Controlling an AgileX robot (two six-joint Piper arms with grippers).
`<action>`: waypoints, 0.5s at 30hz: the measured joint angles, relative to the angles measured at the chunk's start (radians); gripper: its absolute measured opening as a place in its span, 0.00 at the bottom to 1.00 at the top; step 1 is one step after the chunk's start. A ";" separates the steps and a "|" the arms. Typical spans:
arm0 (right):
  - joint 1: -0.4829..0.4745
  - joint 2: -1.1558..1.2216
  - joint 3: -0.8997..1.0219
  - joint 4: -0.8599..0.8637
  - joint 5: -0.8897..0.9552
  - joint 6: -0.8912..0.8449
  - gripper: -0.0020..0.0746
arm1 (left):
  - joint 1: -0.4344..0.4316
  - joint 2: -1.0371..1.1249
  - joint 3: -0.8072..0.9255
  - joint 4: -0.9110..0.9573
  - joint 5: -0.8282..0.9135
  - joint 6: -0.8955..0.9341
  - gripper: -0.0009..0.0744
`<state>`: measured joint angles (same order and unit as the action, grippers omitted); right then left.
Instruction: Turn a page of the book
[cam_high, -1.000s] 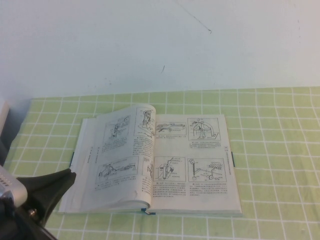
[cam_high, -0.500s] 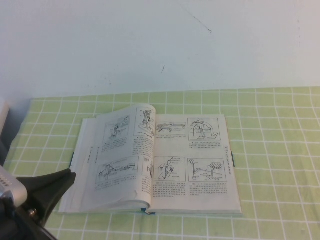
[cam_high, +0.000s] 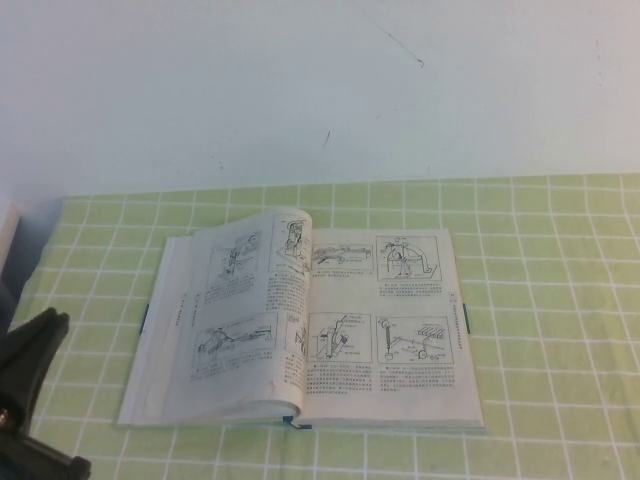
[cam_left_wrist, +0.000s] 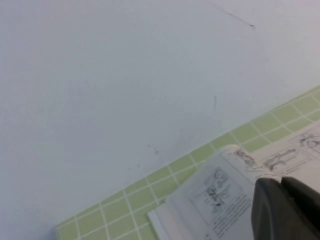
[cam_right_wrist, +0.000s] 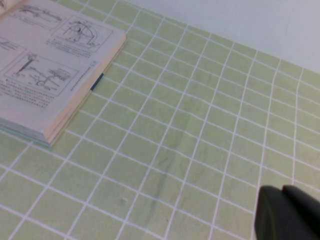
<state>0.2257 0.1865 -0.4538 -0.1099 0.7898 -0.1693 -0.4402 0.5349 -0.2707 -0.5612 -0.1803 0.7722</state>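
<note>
The book (cam_high: 390, 330) lies open on the green checked mat, white pages with line drawings facing up, its teal cover edge at the front. The page (cam_high: 240, 300) left of the spine carries two wide diagrams and bulges up near the spine. My left gripper (cam_high: 48, 320) is shut and empty, off the book's left front corner, apart from it; in the left wrist view its fingertips (cam_left_wrist: 267, 187) only appear to overlap the book (cam_left_wrist: 220, 200). My right gripper (cam_right_wrist: 282, 190) is shut and empty over the mat, to the right of the book (cam_right_wrist: 45, 65); it is out of the high view.
The green checked mat (cam_high: 560, 300) covers the table around the book. A pale wall (cam_high: 320, 90) rises right behind the mat's far edge. A light object edge (cam_high: 5, 235) shows at the far left.
My left gripper has drawn back to the left, off the book's left front corner. The book and its pages have not moved.
</note>
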 joint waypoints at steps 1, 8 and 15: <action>0.000 0.000 0.000 0.000 0.003 0.000 0.02 | 0.014 -0.020 0.019 0.002 -0.010 0.000 0.01; 0.000 0.000 0.000 0.000 0.010 0.000 0.02 | 0.122 -0.168 0.145 0.055 0.002 -0.040 0.01; 0.000 0.000 0.000 0.000 0.012 0.000 0.02 | 0.220 -0.349 0.285 0.297 0.061 -0.401 0.01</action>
<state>0.2257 0.1865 -0.4538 -0.1099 0.8022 -0.1693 -0.2203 0.1858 0.0138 -0.2642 -0.1192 0.3709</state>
